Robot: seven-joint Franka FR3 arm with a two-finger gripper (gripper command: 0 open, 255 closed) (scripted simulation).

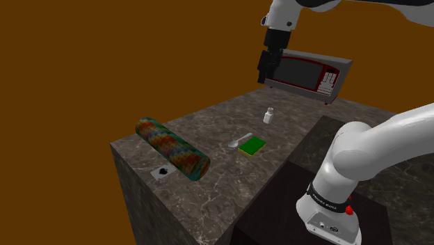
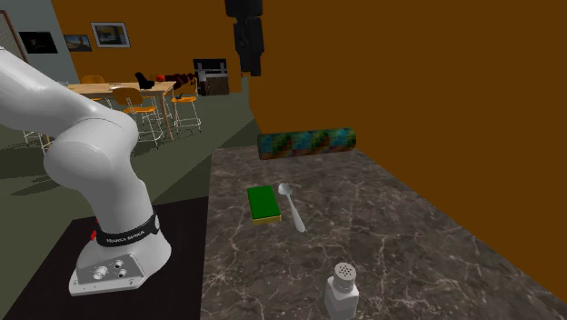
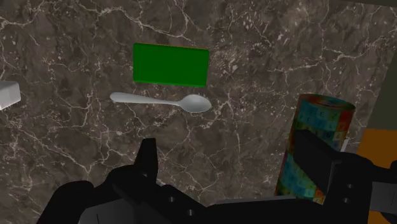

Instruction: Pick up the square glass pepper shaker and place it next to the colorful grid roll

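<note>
all-black two-finger gripper (image 1: 270, 68) hangs high above dark marbled stone counter (image 1: 215, 129), fingers (image 3: 147, 162) spread wide, nothing between them. small white square shaker with perforated cap (image 2: 342, 289) stands upright on counter, well apart from multicoloured grid-patterned roll (image 1: 172, 148). flat green sponge with yellow underside (image 1: 252, 145) and pale spoon (image 1: 239, 141) lie between them, just beside each other.

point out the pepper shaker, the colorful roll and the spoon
pepper shaker (image 2: 342, 298): second exterior view, its body
colorful roll (image 1: 172, 148): shoulder view, middle of its side
spoon (image 3: 197, 103): wrist view, its bowl
</note>
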